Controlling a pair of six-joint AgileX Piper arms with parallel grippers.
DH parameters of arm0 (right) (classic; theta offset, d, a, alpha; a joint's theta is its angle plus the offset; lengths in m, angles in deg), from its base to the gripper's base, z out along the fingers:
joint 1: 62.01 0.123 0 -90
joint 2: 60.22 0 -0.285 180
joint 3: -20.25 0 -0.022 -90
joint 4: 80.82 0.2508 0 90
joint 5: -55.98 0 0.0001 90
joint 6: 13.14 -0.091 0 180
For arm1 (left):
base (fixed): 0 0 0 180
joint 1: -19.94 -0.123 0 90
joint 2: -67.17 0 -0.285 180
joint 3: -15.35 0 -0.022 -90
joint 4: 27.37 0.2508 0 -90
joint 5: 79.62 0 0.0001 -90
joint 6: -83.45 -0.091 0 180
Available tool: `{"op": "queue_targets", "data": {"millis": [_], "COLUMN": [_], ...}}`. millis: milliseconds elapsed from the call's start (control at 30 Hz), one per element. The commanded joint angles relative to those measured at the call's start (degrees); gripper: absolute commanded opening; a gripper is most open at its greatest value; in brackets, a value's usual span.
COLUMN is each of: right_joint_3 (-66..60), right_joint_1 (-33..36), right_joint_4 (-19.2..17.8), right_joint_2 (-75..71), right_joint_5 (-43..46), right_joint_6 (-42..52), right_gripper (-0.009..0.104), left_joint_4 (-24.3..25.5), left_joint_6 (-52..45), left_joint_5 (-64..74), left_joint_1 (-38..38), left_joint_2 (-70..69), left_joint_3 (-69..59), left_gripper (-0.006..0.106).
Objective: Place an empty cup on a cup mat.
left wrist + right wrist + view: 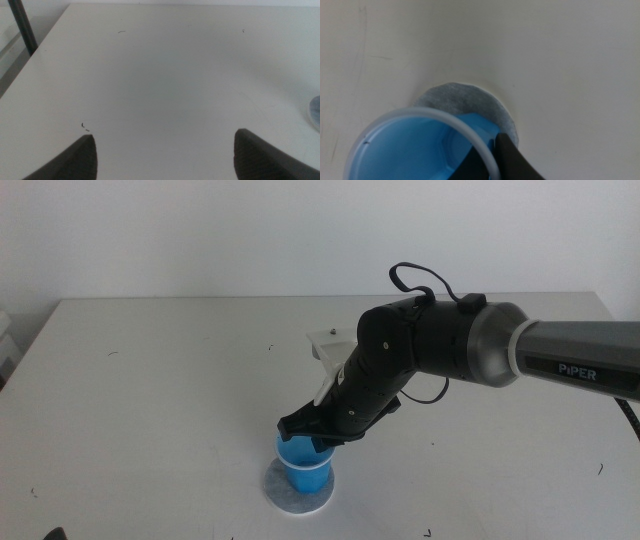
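Cup (303, 463): bright blue, whitish rolled rim, upright and empty as far as you can see into it from the right wrist view. It stands over the cup mat (300, 490), the mottled grey disc near the front edge of the table (150, 380); whether its base is already touching the disc, you cannot tell.

Right gripper (308, 435): reaching in from the right, down at the cup's rim. In the wrist view one dark jaw lies against the outside of the wall by the rim, and the jaws look closed on the cup wall. Treat the cup as held.

Left gripper (162, 155): waiting, jaws spread wide with nothing between them, over bare table; the mat's edge just shows at the side of its view.

Hazards, as judged from here:
- Off-centre seating. From the middle view the cup looks roughly centred, but the mat is only slightly wider. If you let go with the base over the pale edge, the cup will sit tilted or tip.
- Early release. If the base is not yet down, opening the jaws drops a light cup, which may bounce or topple.
- Snag on retreat. A jaw catching the rolled rim as you lift away would drag the cup off the disc.
- Sliding mat. Sideways push through the cup could shift the disc.
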Motion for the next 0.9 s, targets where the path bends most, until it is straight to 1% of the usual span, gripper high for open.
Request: {"op": "queue_targets", "data": {"millis": [0, 233, 367, 467, 767, 867], "right_joint_3": [1.18, 1.18, 1.18, 1.18, 1.23, 1.29], "right_joint_1": [0.13, 0.13, 0.13, 0.13, 0.13, 0.13], "right_joint_4": [0.44, 2.73, 3.02, 3.03, 3.05, 3.05], "right_joint_2": [-2.81, -2.81, -2.81, -2.87, -4.95, -7.19], "right_joint_5": [1.90, 1.32, 1.39, 1.44, 1.22, 0.61], "right_joint_6": [1.38, 4.08, 4.07, 4.07, 4.28, 4.28], "right_gripper": [-0.001, -0.001, 0.004, 0.014, 0.056, 0.065], "left_joint_4": [0.02, 0.02, 0.02, 0.02, 0.02, 0.02], "left_joint_6": [0.61, 0.61, 0.61, 0.61, 0.61, 0.61], "left_joint_5": [-3.78, -3.78, -3.78, -3.78, -3.78, -3.78], "left_joint_1": [-0.06, -0.06, -0.06, -0.06, -0.06, -0.06], "left_joint_2": [-0.71, -0.71, -0.71, -0.71, -0.71, -0.71], "left_joint_3": [0.34, 0.34, 0.34, 0.34, 0.34, 0.34], "left_gripper": [0.105, 0.105, 0.105, 0.105, 0.105, 0.105]}}
